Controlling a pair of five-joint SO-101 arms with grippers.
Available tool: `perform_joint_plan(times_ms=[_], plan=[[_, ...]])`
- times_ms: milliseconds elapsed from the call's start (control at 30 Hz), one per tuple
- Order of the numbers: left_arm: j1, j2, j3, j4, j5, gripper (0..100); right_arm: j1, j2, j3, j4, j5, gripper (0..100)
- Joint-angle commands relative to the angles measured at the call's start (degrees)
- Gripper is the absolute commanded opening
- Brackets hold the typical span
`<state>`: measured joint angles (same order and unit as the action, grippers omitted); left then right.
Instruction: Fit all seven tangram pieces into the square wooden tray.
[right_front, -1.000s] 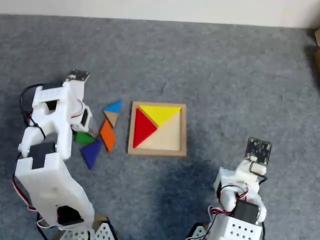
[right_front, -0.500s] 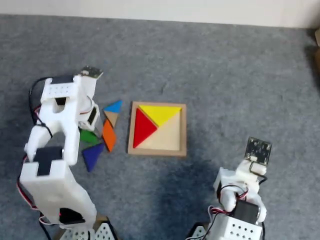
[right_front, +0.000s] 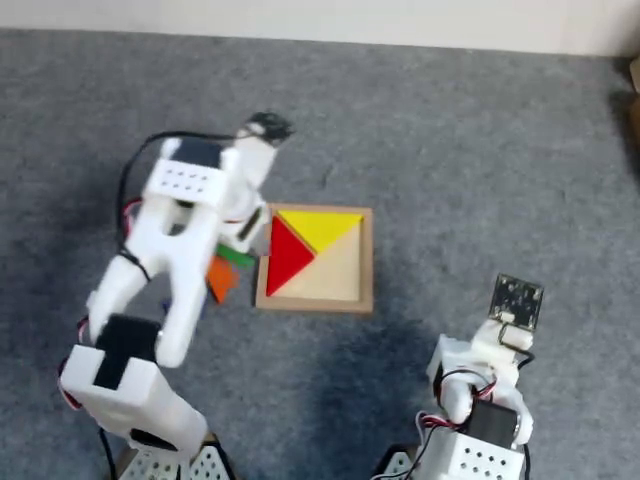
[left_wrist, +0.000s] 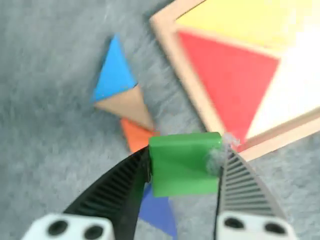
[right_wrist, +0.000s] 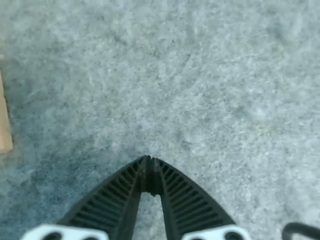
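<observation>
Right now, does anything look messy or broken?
Nothing looks broken or spilled. The left gripper holds the green piece by the edge of the tray, which has only a red triangle and a yellow triangle inside. Four loose pieces lie clumped on the carpet beside it.

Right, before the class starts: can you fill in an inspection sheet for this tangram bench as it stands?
Surface: grey mat, flat.
Job's things: wooden tray holds yellow triangle and red triangle; light blue triangle, tan triangle, orange piece and dark blue piece lie on the mat beside it.
Clutter: nothing seen.
Grippers: left gripper shut on green piece, by the tray's rim; right gripper shut, empty, over bare mat.
Cables: black cable loops off the left arm; wires on the right arm.
Surroundings: pale strip beyond the mat.
</observation>
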<state>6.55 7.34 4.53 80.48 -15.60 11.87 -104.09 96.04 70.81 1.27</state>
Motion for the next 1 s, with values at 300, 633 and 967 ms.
perform_joint_plan(times_ms=[300,633,967], plan=[[15.6,6.9,-13.05,0.26,3.43,16,0.75,-0.4,6.64,-1.19,0.35,0.5],[20.35,22.55,-28.53,4.92,8.53,23,0.75,-0.4,6.64,-1.19,0.35,0.5],[19.3,27.56,-33.45,6.68,8.79,26,0.75,-0.4,6.64,-1.19,0.35,0.5]])
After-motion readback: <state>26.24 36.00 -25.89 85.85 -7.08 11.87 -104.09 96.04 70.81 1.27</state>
